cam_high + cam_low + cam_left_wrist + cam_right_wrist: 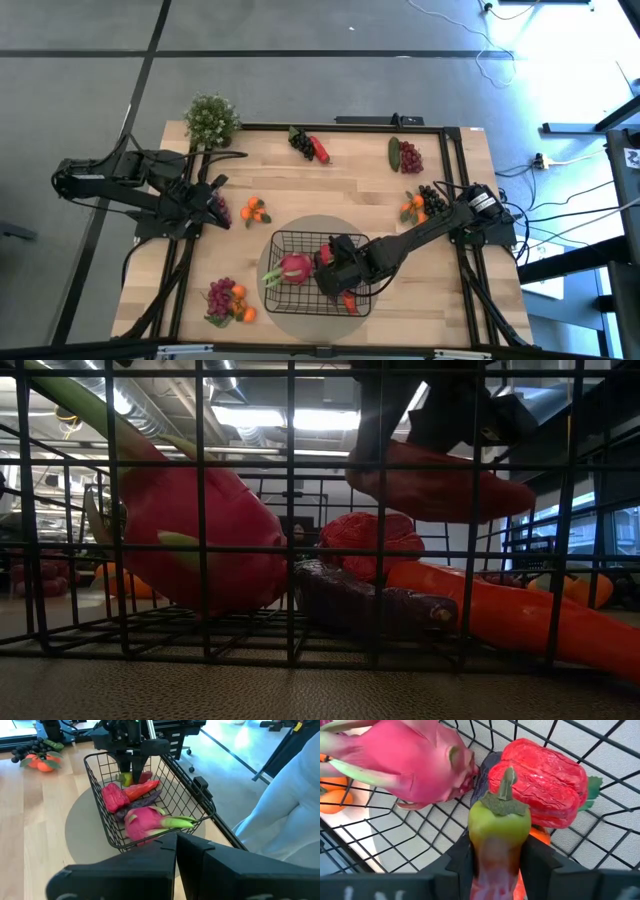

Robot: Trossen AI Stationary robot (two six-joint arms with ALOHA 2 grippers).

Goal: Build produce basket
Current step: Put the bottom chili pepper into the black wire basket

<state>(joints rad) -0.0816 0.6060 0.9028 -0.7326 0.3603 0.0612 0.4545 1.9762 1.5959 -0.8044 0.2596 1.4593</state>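
The black wire basket (278, 238) stands on a round grey mat near the table's front edge. A pink dragon fruit (405, 760), a wrinkled red pepper (540, 780), a dark eggplant (370, 600) and a carrot (500, 615) lie on its mesh floor. My right gripper (337, 267) reaches down into the basket, shut on a pepper (497, 830) that fades from green to red. At the table's left, my left gripper (176, 836) hangs shut and holds nothing. My right gripper pinches the pepper between its two fingers (462, 862), one on each side of the body (495, 857) just behind the green stem end. It comes steeply from above, slanting in from the table's right. The pepper (440, 490) hangs roughly level, clear above the carrot and eggplant.
Loose produce lies around the basket: oranges (255, 210), grapes with oranges (228, 300), dark grapes with a red pepper (308, 146), a cucumber with red grapes (402, 155), black grapes with oranges (425, 203). A potted plant (212, 120) stands at the far left corner.
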